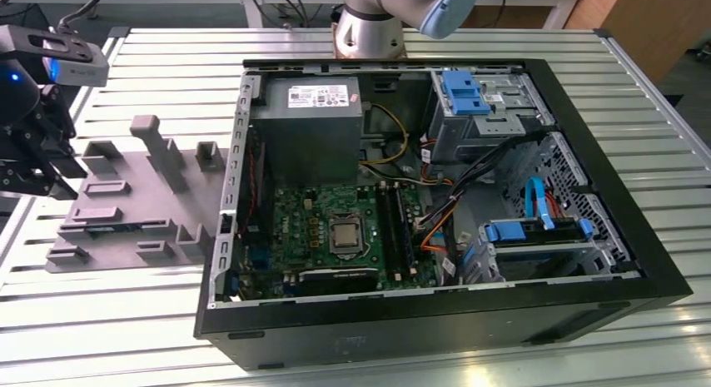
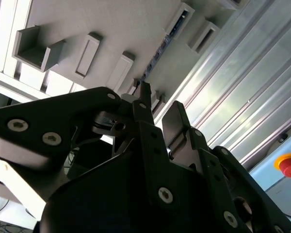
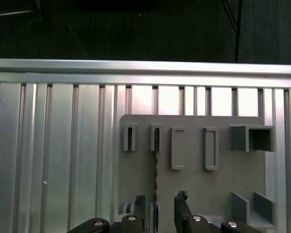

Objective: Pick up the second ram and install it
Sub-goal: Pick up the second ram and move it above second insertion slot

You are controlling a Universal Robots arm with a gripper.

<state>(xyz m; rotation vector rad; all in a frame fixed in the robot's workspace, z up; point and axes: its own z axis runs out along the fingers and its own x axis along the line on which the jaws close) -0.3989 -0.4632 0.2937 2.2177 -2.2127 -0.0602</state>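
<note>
Pincer spread, both fingers still above the second ram, not clamped on it. The ram stands on edge in a slot of the grey holder. The holder lies on the slatted desk, beside the open computer case.

Second ram standing on edge in the gray holder.
First wrist view sees it edge-on as a thin dark strip, upright on its long edge. One end sits in a slotted post of the holder. The strip runs straight along the plate, and its other end sits in another slotted post, below the spread fingers of the claw. The holder lies flat on the ribbed metal desk.
</note>
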